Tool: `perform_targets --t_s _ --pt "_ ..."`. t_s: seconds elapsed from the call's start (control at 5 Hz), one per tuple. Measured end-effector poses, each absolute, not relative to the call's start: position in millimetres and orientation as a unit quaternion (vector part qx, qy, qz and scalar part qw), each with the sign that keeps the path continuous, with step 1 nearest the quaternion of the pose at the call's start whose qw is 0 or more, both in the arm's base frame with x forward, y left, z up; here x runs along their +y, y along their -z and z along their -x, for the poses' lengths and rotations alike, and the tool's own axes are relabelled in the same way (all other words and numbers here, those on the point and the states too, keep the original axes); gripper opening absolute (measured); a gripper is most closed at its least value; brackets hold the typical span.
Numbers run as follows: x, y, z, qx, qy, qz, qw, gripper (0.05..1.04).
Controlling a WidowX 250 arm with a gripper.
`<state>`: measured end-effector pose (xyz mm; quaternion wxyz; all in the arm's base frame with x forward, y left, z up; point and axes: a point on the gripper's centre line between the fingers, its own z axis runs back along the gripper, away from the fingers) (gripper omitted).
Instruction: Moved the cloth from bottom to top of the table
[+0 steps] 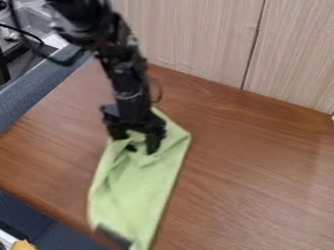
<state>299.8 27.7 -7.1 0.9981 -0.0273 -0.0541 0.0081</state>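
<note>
The black gripper hangs down over the upper part of the light green cloth, left of the view's middle. Its fingers stand apart, open, with a raised, wrinkled bit of cloth between them. From behind the gripper the cloth stretches down to the table's lower left edge, where its end reaches the view's bottom. Part of its upper end is hidden behind the gripper.
The brown wooden table extends to the right. A pale wood-grain panel stands along its back edge. A dark strip lies at the cloth's lower end, and grey-blue surfaces border the table at left.
</note>
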Motion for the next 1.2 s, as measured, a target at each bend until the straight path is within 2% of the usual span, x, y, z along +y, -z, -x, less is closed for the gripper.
perform_targets --t_s 0.4,0.6,0.8,1.0,1.2 --pt "-23.6 3.8 -347.4 -0.064 0.045 0.054 0.995 1.0" --pt "-42.3 1.8 -356.9 -0.066 0.071 0.057 0.994 0.999" --pt "-47.2 0.8 -355.5 -0.064 0.071 0.057 0.994 0.997" --pt "-50.4 -13.5 -355.3 -0.075 0.076 0.06 0.992 0.999" --pt "-56.0 -41.4 -354.4 -0.099 0.083 0.068 0.989 0.999"
